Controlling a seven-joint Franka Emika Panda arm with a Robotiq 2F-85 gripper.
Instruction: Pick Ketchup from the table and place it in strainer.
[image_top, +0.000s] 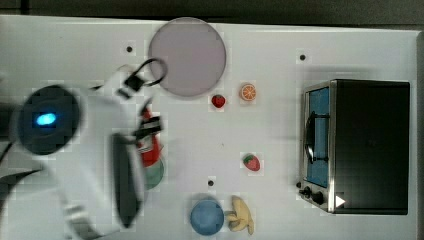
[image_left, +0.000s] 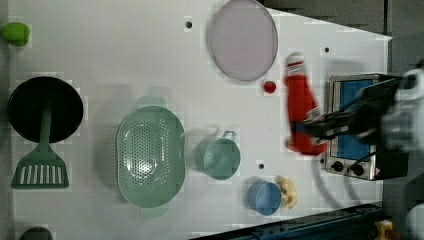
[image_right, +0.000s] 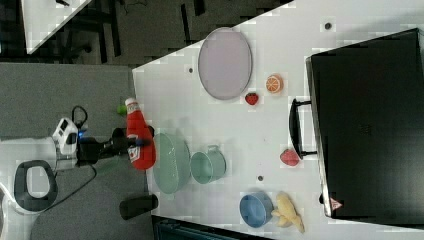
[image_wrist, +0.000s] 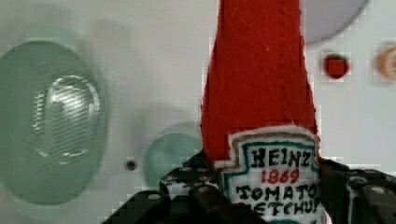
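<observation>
Plainly, the gripper (image_left: 312, 131) is clamped on the ketchup (image_left: 301, 112) at its labelled lower half, holding the bottle up off the worktop (image_left: 125, 60); the wrist view shows black fingers (image_wrist: 205, 198) on either side of the label. In the right view the ketchup hangs just beside the rim of the strainer (image_left: 150, 156), outside it. The strainer holds nothing, its perforated bottom bare. Beside it stands the green cup (image_left: 218, 157), nothing visible inside. The blue bowl (image_left: 264, 198) sits near a worktop edge with the banana (image_left: 288, 192) touching its side. The lilac plate (image_left: 243, 39) lies bare by the opposite edge, a strawberry (image_left: 269, 86) just off its rim.
</observation>
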